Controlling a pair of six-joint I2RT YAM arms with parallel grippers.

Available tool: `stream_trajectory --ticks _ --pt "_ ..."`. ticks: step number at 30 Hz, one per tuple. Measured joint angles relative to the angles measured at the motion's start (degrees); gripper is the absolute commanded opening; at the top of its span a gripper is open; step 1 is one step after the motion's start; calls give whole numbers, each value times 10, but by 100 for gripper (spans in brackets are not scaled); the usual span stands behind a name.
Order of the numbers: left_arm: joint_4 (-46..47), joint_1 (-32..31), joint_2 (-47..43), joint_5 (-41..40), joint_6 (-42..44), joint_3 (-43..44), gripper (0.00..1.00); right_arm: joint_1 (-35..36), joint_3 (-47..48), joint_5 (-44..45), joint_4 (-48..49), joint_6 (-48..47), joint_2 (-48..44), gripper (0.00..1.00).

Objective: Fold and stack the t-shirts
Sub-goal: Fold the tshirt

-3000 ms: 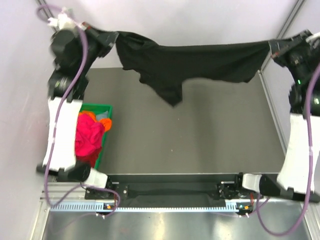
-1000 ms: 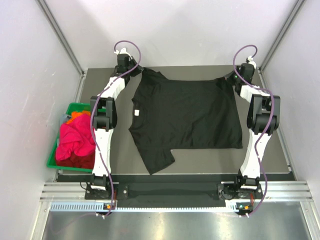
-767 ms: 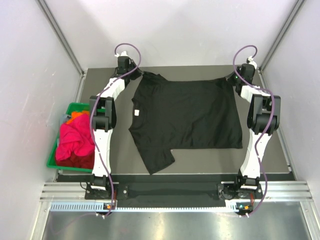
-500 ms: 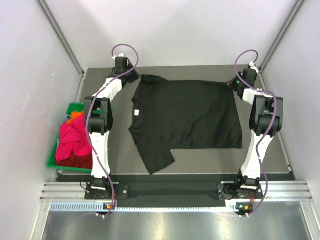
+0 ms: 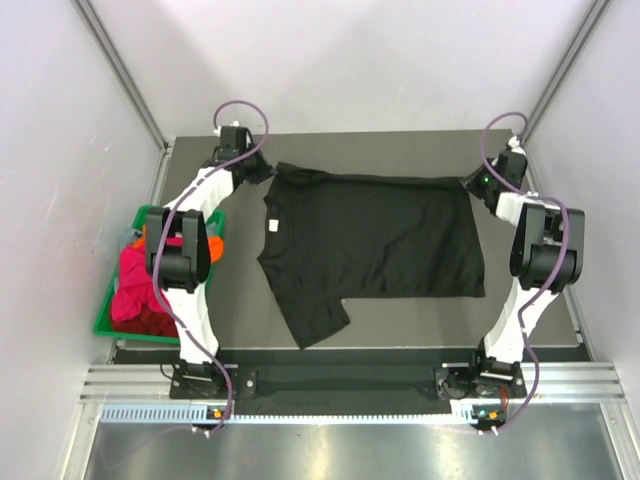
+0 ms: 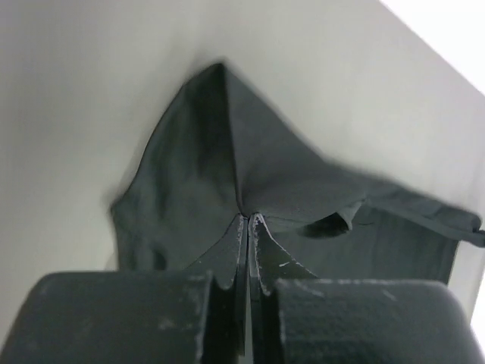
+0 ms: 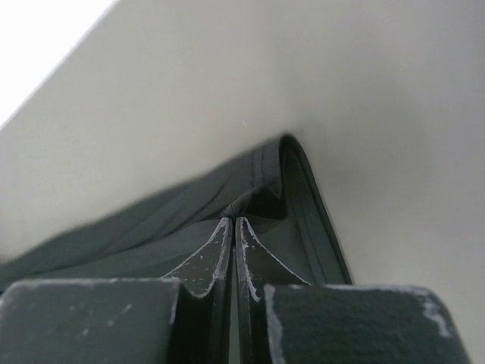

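A black t-shirt (image 5: 370,240) lies spread flat on the dark table (image 5: 400,320), its white neck label (image 5: 269,225) at the left and one sleeve pointing toward the near edge. My left gripper (image 5: 266,170) is shut on the shirt's far left corner. My right gripper (image 5: 470,182) is shut on the far right corner. In the left wrist view the shut gripper (image 6: 248,217) pinches a peak of black cloth (image 6: 197,167). The right wrist view shows its gripper (image 7: 232,220) shut on bunched black cloth (image 7: 151,235). Red, magenta and orange t-shirts (image 5: 145,275) are heaped at the left.
A green bin (image 5: 104,322) at the table's left edge holds the coloured shirts. Grey walls close in the back and both sides. Both arms reach along the table's sides to the far corners.
Three seconds ago the shirt hung stretched in the air; it now lies on the table. In the last second both grippers drew the far edge slightly nearer and outward.
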Motion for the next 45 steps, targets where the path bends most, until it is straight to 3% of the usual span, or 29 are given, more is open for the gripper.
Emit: stream_trajectory --ticks 6,24,26,31,35,40,45 --pt "-16 -8 -66 -2 -4 -105 0 0 -53 -3 -3 -7 -9 0" --pt "-92 -44 -125 -20 -8 -182 0 0 -111 8 -9 -30 -60 0" --pt "-104 -44 -125 -22 -9 -190 6 0 -111 16 -23 -33 -60 0" --pt "-136 -43 -125 -39 -13 -195 39 0 -106 32 -79 -41 -60 0" --pt "-151 -44 -125 -54 -8 -194 56 0 -105 30 -90 -44 -60 0" --pt "-144 -43 -127 -42 7 -183 56 0 -105 21 -93 -45 -60 0" --pt "-134 -43 -115 -8 23 -160 45 0 -101 17 -103 -46 -60 0"
